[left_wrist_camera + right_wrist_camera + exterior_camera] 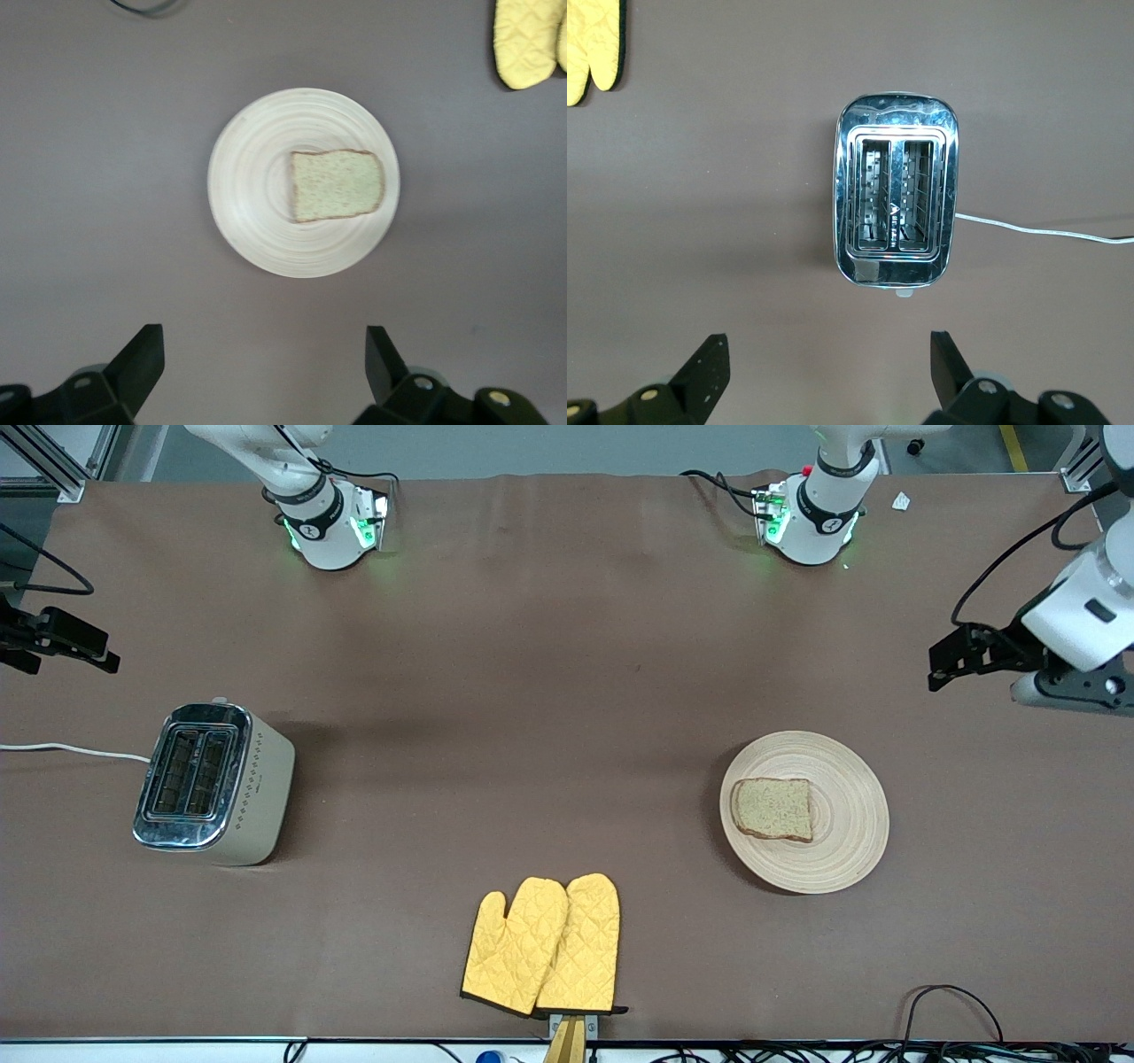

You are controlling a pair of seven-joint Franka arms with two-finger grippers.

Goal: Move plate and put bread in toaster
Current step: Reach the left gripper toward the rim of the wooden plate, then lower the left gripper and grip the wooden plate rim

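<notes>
A pale wooden plate (846, 841) with ring grooves lies toward the left arm's end of the table. One slice of brown bread (772, 809) lies flat on it. The toaster (213, 784), chrome on top with cream sides, stands toward the right arm's end with both slots bare. My left gripper (941, 664) hangs open over bare table beside the plate, holding nothing. Its wrist view shows the plate (252, 204) and bread (337, 184) ahead of the open gripper (264, 354). My right gripper (99, 654) hangs open over the table near the toaster (895, 212), seen from its own camera (830, 359).
Two yellow oven mitts (542, 948) lie side by side near the table's front edge, between toaster and plate. The toaster's white cord (71, 750) runs off the right arm's end of the table. Cables hang along the front edge (957, 1010).
</notes>
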